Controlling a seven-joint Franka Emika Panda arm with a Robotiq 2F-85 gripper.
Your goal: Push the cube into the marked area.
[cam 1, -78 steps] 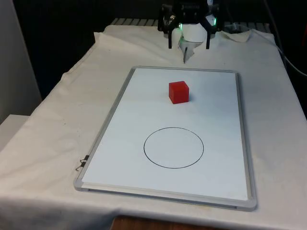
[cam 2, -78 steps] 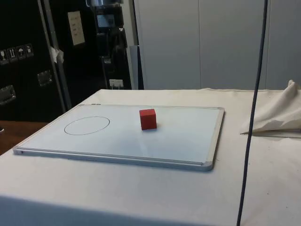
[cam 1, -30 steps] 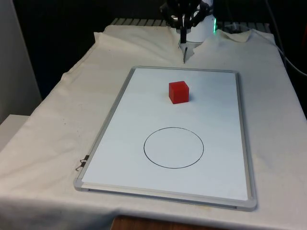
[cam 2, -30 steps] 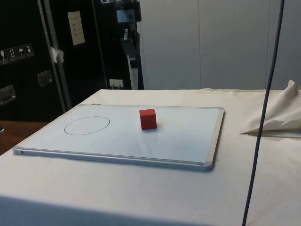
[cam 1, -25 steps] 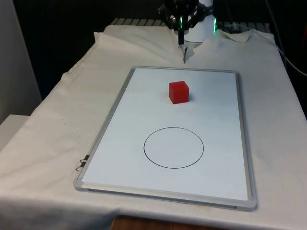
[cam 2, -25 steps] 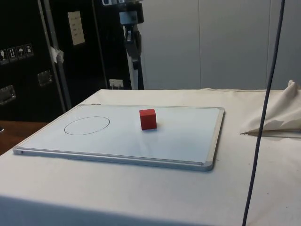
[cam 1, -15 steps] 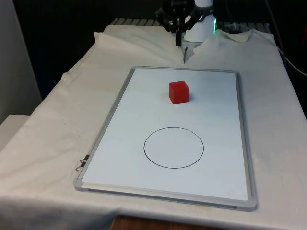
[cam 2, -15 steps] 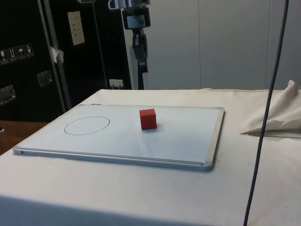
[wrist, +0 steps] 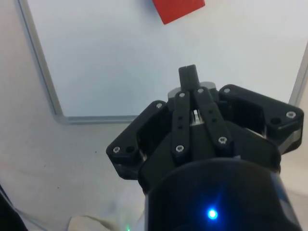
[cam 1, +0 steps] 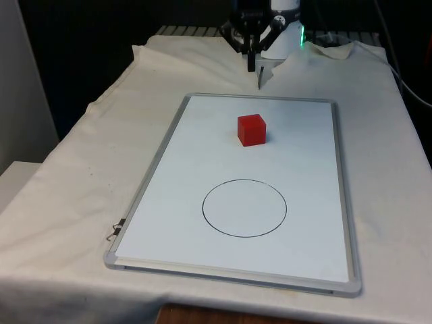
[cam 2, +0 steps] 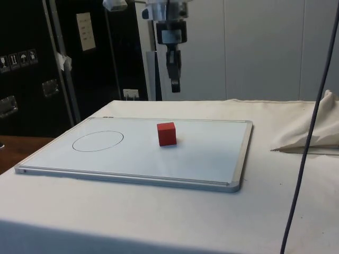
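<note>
A red cube (cam 1: 251, 129) (cam 2: 166, 133) (wrist: 178, 9) rests on the whiteboard (cam 1: 297, 162), on the half nearer the robot. The marked area is a thin black circle (cam 1: 244, 208) (cam 2: 98, 141) drawn on the board's other half, apart from the cube. My black gripper (cam 1: 251, 65) (cam 2: 173, 84) (wrist: 188, 73) hangs shut in the air above the board's far edge, well above and behind the cube, holding nothing. In the wrist view the closed fingers point down at the board near its edge, with the cube ahead of them.
The whiteboard's grey frame (cam 1: 156, 175) (cam 2: 241, 159) stands slightly proud of the white cloth. A crumpled fold of cloth (cam 2: 310, 132) lies beside the board. A dark cable (cam 2: 304, 143) hangs in front of the side camera. A small metal clip (cam 1: 115, 231) lies by the board's near corner.
My gripper has come down and moved over the table towards the cube's side of the board, and has closed. The cube has not moved.
</note>
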